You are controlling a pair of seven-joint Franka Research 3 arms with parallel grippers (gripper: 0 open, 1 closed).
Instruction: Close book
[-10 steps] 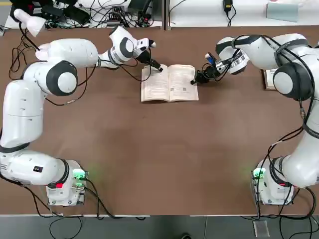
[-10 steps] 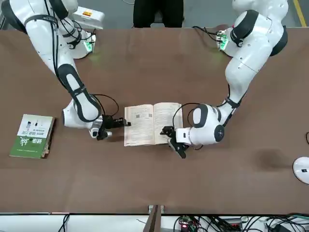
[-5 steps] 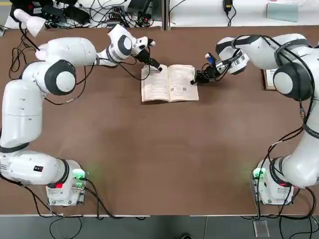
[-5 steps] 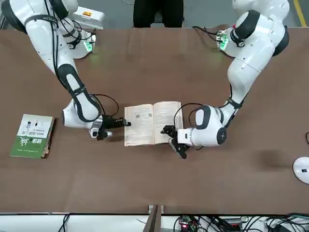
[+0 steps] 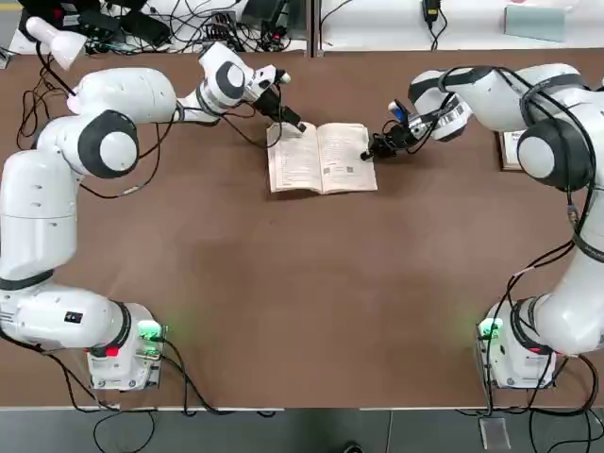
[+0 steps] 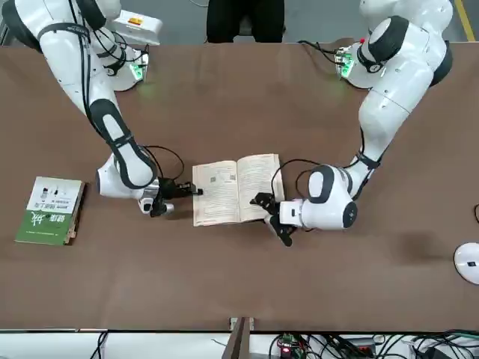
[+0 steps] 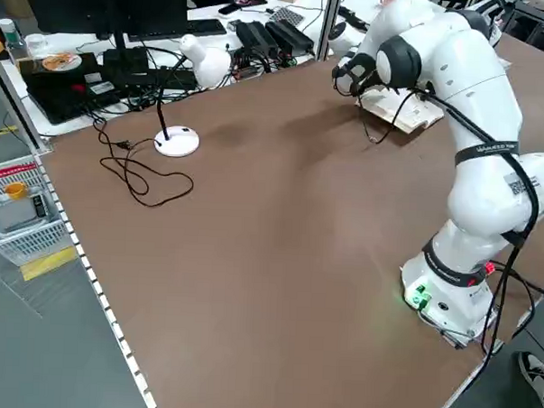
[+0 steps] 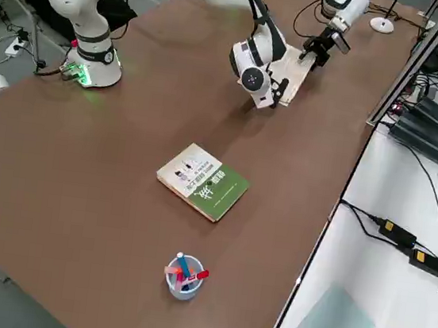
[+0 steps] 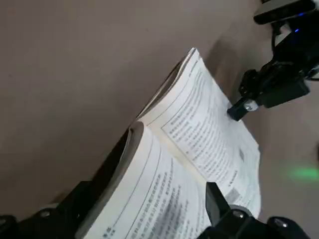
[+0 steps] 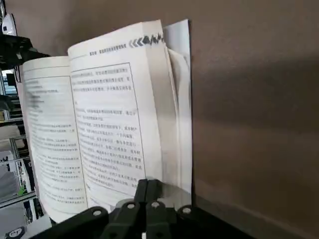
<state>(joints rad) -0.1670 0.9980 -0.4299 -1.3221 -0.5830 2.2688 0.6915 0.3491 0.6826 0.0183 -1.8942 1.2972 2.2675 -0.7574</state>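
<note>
Open paperback with cream printed pages (image 5: 342,159), black left gripper (image 9: 148,191) spread at one side, black right gripper (image 10: 150,185) clenched at the other

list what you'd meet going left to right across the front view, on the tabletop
green-and-white book → right gripper → open book → left gripper → round white base

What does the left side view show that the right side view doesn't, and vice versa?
Left side only: white basket beside the table.

Right side only: green-and-white book and the cup of markers.

Both: the open book and the white round stand base. Wrist views put the left gripper, open, and right gripper, shut, at the open book's opposite sides.
</note>
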